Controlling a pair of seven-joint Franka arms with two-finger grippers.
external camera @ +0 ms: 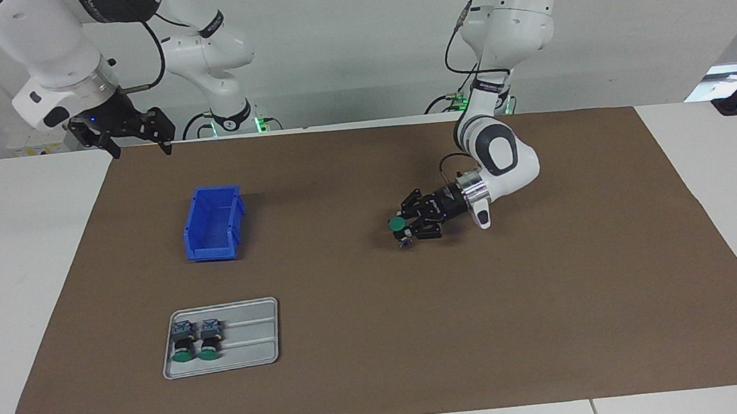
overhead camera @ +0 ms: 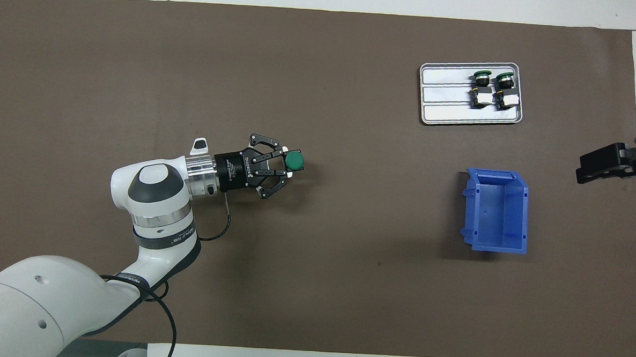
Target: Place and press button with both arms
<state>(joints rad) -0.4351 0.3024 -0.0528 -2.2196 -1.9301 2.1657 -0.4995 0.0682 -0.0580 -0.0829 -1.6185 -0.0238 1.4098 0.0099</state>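
The left gripper [external camera: 403, 226] is clamped on the button [external camera: 397, 224], cap up, low over mid-mat, while the right gripper [external camera: 133, 135], jaws apart, waits well apart above the mat's robot-side corner near the bin [external camera: 213, 224].

White wall [external camera: 353, 28] (plain), white table [external camera: 21, 277]

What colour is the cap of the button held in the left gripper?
Green: the button in the left gripper has a round green cap, clearest in the overhead view.

3 green buttons [external camera: 397, 223], 1 blue bin [external camera: 213, 223], 1 metal tray [external camera: 253, 334], 2 arms [overhead camera: 151, 192], 1 brown mat [external camera: 380, 339]
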